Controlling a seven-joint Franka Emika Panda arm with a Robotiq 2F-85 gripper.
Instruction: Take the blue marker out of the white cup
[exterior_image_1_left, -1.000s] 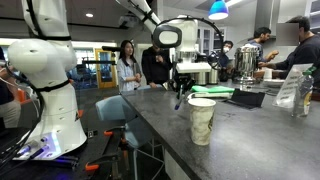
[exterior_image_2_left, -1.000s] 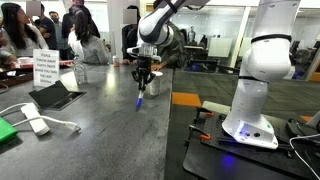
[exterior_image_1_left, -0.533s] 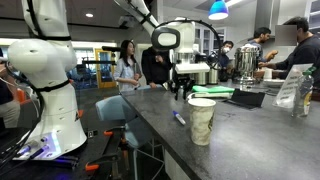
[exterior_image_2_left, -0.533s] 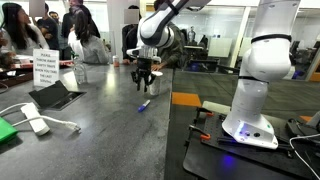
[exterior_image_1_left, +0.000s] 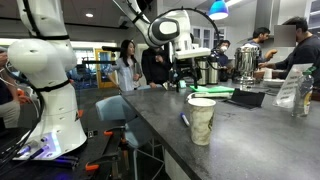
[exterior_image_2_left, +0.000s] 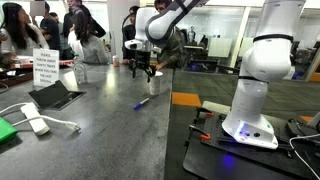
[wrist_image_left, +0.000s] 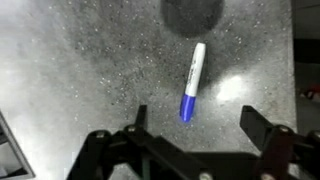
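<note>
The blue marker, a white barrel with a blue cap, lies flat on the grey speckled counter. In the wrist view it sits just ahead of my gripper, whose jaws stand wide apart with nothing between them. In both exterior views the gripper hangs open above the counter, with the marker lying below it. The white cup stands upright near the counter's front, and the marker lies on the surface just beside it, outside it.
Steel urns and people stand behind the counter. A clear bottle is at one end. An open black hatch, a sign and a white charger lie along the counter. The robot base stands beside the counter edge.
A second ago the gripper held the marker just above the counter. It has since opened, the marker has dropped and now lies flat, and the gripper has risen.
</note>
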